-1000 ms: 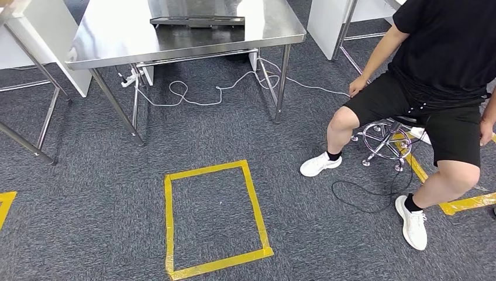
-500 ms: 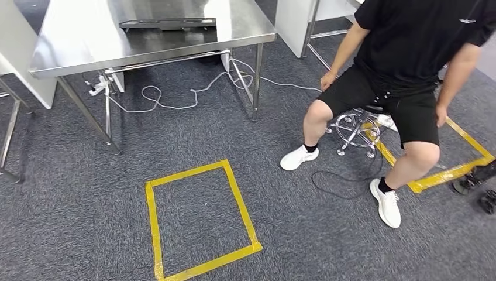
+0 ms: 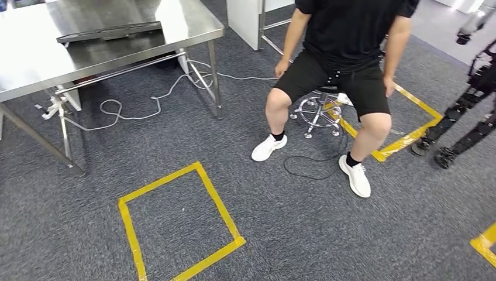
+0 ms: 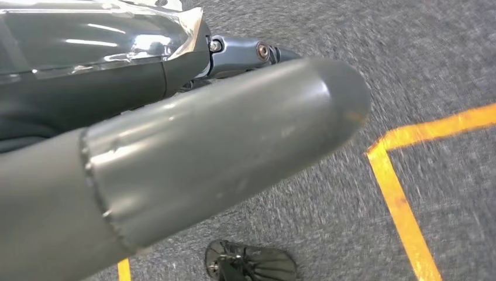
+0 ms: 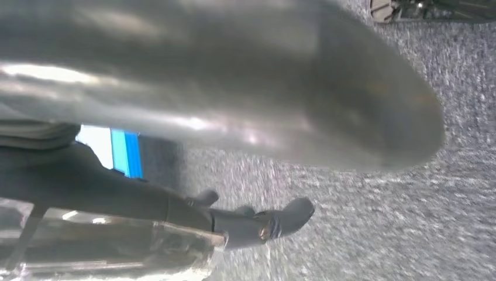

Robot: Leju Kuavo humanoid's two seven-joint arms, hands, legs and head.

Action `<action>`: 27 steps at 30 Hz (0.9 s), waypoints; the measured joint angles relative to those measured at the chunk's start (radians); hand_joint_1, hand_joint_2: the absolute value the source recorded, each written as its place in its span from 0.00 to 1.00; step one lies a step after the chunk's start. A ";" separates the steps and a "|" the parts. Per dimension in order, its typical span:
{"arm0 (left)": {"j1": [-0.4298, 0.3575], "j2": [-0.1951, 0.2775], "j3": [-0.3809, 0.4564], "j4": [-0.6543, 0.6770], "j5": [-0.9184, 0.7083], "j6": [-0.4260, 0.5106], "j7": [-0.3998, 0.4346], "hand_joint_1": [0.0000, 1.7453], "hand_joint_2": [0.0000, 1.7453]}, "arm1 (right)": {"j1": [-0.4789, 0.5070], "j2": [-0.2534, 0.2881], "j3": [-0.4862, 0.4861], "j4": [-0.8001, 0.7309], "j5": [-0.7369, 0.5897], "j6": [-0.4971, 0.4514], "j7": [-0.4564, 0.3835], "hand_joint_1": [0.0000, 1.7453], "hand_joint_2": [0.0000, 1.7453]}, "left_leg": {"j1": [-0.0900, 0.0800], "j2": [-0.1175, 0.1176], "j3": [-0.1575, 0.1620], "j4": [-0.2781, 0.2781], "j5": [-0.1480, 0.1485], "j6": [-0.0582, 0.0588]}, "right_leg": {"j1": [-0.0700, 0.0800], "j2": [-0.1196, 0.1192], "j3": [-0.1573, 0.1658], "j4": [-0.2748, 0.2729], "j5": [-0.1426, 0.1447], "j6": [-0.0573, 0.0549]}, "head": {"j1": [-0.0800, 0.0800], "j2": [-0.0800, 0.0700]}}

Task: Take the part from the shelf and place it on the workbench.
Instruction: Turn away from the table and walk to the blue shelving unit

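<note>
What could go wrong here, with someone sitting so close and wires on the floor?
1. The seated person has feet planted on the open carpet; a step that way could hit a shoe.
2. A black cable loops on the floor by those shoes and could catch a foot.
3. A white cable lies by the steel table, another likely snag near its legs.

At the upper left of the frame a shiny steel desk (image 3: 175, 29) carries a flat dark tray (image 3: 108, 31), a yellow tape rectangle (image 3: 178, 222) marks the grey carpet lower left, and a person in black (image 3: 342, 52) sits on a chrome stool (image 3: 319, 111) at top centre.
</note>
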State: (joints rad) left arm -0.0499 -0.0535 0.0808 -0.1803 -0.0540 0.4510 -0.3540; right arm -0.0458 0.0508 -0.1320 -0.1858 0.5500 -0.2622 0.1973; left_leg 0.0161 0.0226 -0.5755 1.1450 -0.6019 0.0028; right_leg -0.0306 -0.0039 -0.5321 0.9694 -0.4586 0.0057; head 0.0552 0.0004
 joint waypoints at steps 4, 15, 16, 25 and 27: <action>0.004 0.002 -0.001 0.000 -0.001 0.000 0.009 0.00 0.00 | 0.004 0.007 0.000 0.001 0.002 -0.001 0.004 0.00 0.00 | 0.004 -0.025 -0.047 0.109 -0.017 -0.003 | 0.002 0.051 -0.008 0.007 0.005 -0.005 | 0.000 0.000; -0.001 0.003 -0.006 0.000 -0.001 -0.002 0.013 0.00 0.00 | 0.004 0.011 0.000 0.003 0.002 -0.004 0.005 0.00 0.00 | 0.003 -0.030 0.051 -0.153 0.114 0.047 | 0.011 0.041 -0.116 0.147 -0.046 0.035 | 0.007 0.000; 0.001 0.004 -0.006 0.000 0.000 -0.006 0.014 0.00 0.00 | 0.003 0.012 0.000 0.003 0.002 -0.004 0.005 0.00 0.00 | 0.000 -0.014 0.047 -0.153 0.115 0.050 | 0.011 0.024 -0.149 0.220 -0.080 0.032 | 0.009 0.000; -0.001 0.006 0.005 0.000 0.034 -0.044 0.007 0.00 0.00 | -0.004 0.012 0.008 0.003 0.024 0.004 0.003 0.00 0.00 | -0.018 0.097 0.052 -0.149 0.111 0.032 | 0.028 -0.071 0.003 0.012 -0.030 0.035 | 0.005 0.000; -0.003 0.007 0.008 0.000 0.037 -0.049 0.005 0.00 0.00 | -0.004 0.012 0.013 0.004 0.026 0.009 0.003 0.00 0.00 | -0.015 0.097 0.054 -0.145 0.104 0.020 | 0.020 -0.047 0.004 0.008 -0.023 0.023 | 0.003 0.000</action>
State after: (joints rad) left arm -0.0530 -0.0466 0.0886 -0.1807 -0.0168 0.4023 -0.3490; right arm -0.0497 0.0628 -0.1192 -0.1822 0.5762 -0.2528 0.2004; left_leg 0.0015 0.1198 -0.5214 1.0001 -0.4977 0.0227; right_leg -0.0110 -0.0511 -0.5286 0.9778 -0.4815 0.0286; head 0.0586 0.0004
